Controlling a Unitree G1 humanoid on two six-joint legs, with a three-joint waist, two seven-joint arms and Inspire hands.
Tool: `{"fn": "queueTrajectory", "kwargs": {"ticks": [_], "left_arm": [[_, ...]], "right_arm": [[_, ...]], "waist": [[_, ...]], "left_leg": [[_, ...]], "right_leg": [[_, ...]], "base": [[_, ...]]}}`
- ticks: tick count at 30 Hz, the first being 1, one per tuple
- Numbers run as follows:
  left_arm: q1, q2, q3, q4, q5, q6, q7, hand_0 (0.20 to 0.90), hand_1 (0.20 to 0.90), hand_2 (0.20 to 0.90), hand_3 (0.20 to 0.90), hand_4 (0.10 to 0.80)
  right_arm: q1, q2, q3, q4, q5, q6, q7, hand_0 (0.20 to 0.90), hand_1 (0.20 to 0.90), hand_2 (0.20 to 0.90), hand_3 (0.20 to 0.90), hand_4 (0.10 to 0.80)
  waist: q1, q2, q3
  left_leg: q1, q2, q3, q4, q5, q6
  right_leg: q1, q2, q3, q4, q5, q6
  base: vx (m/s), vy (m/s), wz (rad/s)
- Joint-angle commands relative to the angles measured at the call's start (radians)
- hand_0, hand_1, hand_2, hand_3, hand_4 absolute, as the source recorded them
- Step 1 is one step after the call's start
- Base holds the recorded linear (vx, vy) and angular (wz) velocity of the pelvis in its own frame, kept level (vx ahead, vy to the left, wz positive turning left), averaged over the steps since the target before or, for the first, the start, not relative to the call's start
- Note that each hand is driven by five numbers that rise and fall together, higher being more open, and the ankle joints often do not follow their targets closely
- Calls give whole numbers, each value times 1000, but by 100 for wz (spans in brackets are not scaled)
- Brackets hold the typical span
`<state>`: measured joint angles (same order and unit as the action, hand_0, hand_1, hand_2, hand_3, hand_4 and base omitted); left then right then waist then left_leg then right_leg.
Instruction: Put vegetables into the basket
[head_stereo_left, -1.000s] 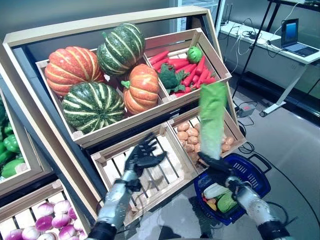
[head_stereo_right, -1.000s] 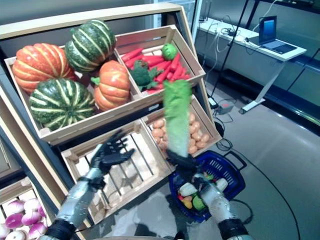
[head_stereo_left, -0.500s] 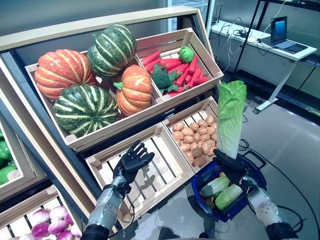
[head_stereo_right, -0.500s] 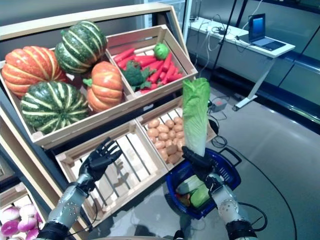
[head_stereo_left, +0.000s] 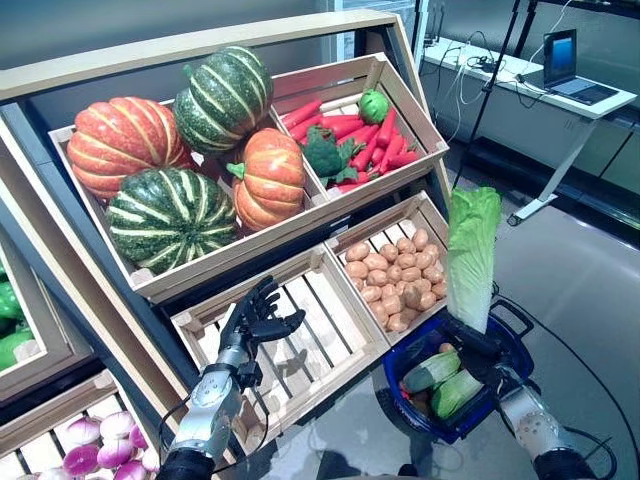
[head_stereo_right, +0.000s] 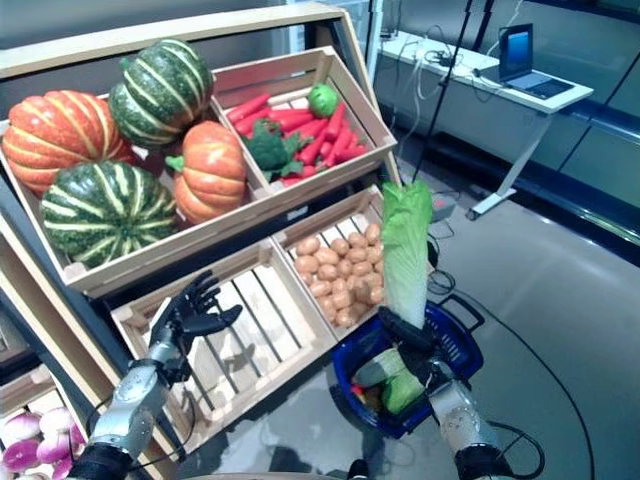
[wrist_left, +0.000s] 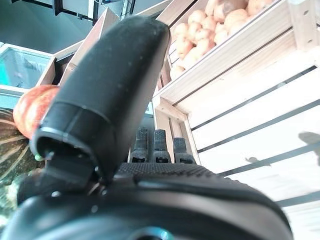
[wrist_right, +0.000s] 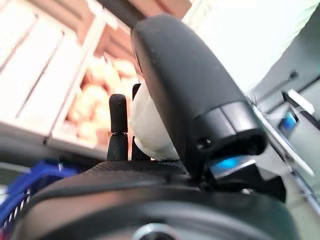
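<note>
A long pale-green cabbage (head_stereo_left: 471, 258) stands upright in my right hand (head_stereo_left: 478, 341), which is shut on its white stem (wrist_right: 150, 125) just above the blue basket (head_stereo_left: 502, 395) on the floor. Two more green cabbages (head_stereo_left: 445, 381) lie in the basket. My left hand (head_stereo_left: 252, 320) hovers open over the bare slatted crate (head_stereo_left: 300, 345), holding nothing.
The wooden stand holds pumpkins and striped squashes (head_stereo_left: 190, 140), a crate of carrots and broccoli (head_stereo_left: 355, 135), and a crate of potatoes (head_stereo_left: 395, 275). Purple onions (head_stereo_left: 95, 445) lie at lower left. A desk with a laptop (head_stereo_left: 565, 70) stands at the back right.
My right hand has carried the cabbage lower and a little to the right, closer over the basket. My left hand has dropped slightly above the bare crate.
</note>
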<state>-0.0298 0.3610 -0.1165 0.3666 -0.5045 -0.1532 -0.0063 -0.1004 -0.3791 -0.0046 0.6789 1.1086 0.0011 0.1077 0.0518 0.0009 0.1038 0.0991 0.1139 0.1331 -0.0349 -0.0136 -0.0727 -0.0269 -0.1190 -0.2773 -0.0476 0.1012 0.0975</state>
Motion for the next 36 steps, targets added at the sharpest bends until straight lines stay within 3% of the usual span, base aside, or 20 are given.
{"fn": "queueTrajectory", "kwargs": {"ticks": [1, 5, 13, 16, 23, 26, 27, 28, 30, 36], "left_arm": [[-158, 77, -30, -73, -6, -163, 13, 900, 900, 900, 900, 800], [-235, 79, -71, -51, -29, -190, 63, 900, 900, 900, 900, 800], [-284, 62, -114, -57, -132, -216, 75, 900, 900, 900, 900, 800], [-285, 53, -121, -68, -179, -208, 60, 900, 900, 900, 900, 800], [-283, 57, -134, -103, -217, -227, 49, 900, 900, 900, 900, 800], [-292, 62, -144, -122, -231, -242, 47, 900, 900, 900, 900, 800], [-294, 63, -148, -129, -236, -250, 47, 900, 900, 900, 900, 800], [-297, 64, -150, -132, -238, -254, 47, 900, 900, 900, 900, 800], [-302, 70, -157, -163, -253, -268, 58, 900, 900, 900, 900, 800], [-308, 81, -161, -214, -258, -273, 75, 900, 900, 900, 900, 800]], "right_arm": [[-211, -54, -101, 27, 75, -176, -25, 300, 300, 300, 300, 400], [-312, -68, -108, 141, 113, -179, -46, 300, 300, 300, 300, 400], [-417, -119, -119, 254, 124, -217, -84, 300, 300, 300, 300, 400], [-452, -146, -119, 285, 114, -202, -106, 300, 300, 300, 300, 400], [-494, -169, -121, 320, 140, -170, -155, 300, 300, 300, 300, 400], [-514, -189, -124, 347, 145, -141, -165, 300, 300, 300, 300, 400], [-524, -196, -122, 357, 139, -129, -165, 300, 300, 300, 300, 400], [-531, -202, -121, 362, 141, -121, -162, 300, 300, 300, 300, 400], [-560, -227, -112, 386, 144, -62, -147, 300, 300, 300, 300, 400], [-620, -259, -78, 411, 155, 34, -117, 300, 300, 300, 300, 400]], "waist": [[10, -9, 105], [5, -1, 188], [8, 25, 272], [9, 35, 302], [5, 44, 336], [3, 50, 348], [4, 56, 352], [4, 57, 356], [7, 67, 364], [14, 83, 378]], "left_leg": [[-172, 6, -13, 194, 24, -15], [-281, 12, -15, 346, -24, -12], [-439, 13, -25, 540, -85, -6], [-512, 22, -32, 664, -144, 13], [-616, 28, -32, 842, -214, 40], [-666, 23, -34, 911, -242, 50], [-670, 20, -42, 939, -278, 47], [-689, 20, -34, 945, -261, 56], [-727, 15, -45, 1008, -316, 56], [-826, 0, -56, 1092, -343, 67]], "right_leg": [[-11, -82, 14, 214, -88, -7], [-110, -109, 16, 350, -122, -15], [-229, -147, 11, 523, -175, -39], [-304, -173, 23, 653, -222, -51], [-427, -206, 46, 836, -286, -67], [-490, -219, 58, 913, -314, -73], [-501, -219, 69, 947, -345, -67], [-521, -225, 63, 952, -330, -78], [-573, -230, 81, 1022, -372, -73], [-685, -243, 99, 1116, -397, -83]], "base": [[-245, -3, 7], [-259, 2, 3], [-141, 16, -4], [-106, -10, 2], [-52, -18, 1], [-17, -17, 3], [0, 0, 0], [0, 0, 0], [-22, -9, 1], [-55, -34, 6]]}}
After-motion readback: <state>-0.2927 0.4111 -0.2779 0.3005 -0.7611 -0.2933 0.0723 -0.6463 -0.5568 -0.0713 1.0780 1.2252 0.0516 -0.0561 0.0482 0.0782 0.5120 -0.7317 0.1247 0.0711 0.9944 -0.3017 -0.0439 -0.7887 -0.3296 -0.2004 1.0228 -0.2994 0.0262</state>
